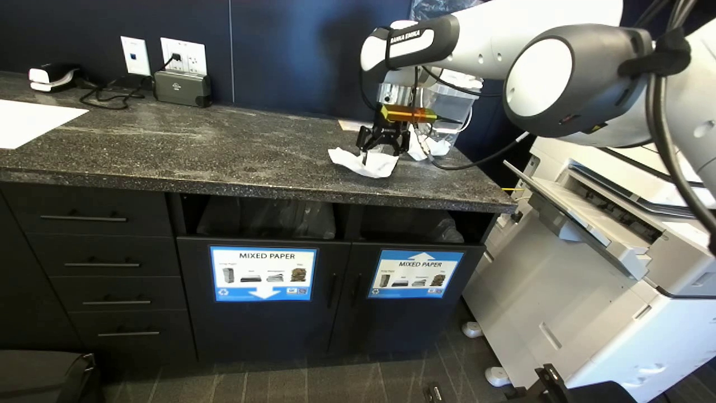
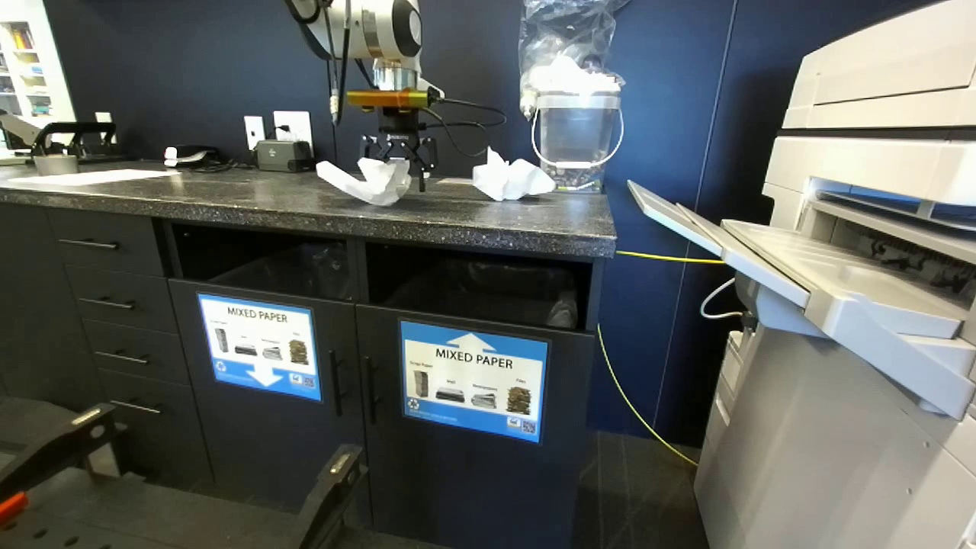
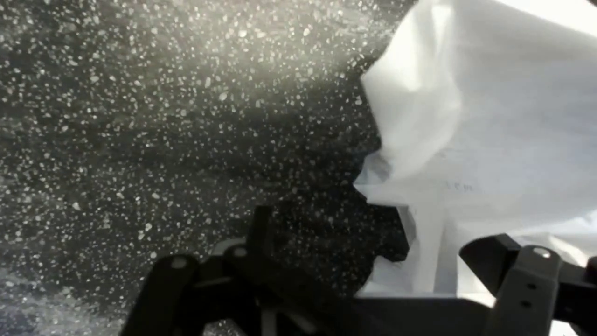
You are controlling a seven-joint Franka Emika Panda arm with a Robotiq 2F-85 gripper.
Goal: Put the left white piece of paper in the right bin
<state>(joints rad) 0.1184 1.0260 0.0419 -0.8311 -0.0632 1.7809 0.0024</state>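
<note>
I have the fingers (image 3: 489,256) wide apart, low at the left crumpled white paper (image 2: 377,183), which lies on the worktop (image 1: 235,145) near its front edge. In my wrist view, one finger overlaps the paper and its mate stands over speckled surface; the paper's edge reaches between them. I can't tell whether either touches it. In both exterior views the other white paper (image 2: 511,179) lies to the right, near the clear bucket (image 2: 576,130). The right bin (image 2: 488,293) shows below, inside the dark cabinet (image 2: 473,480).
</note>
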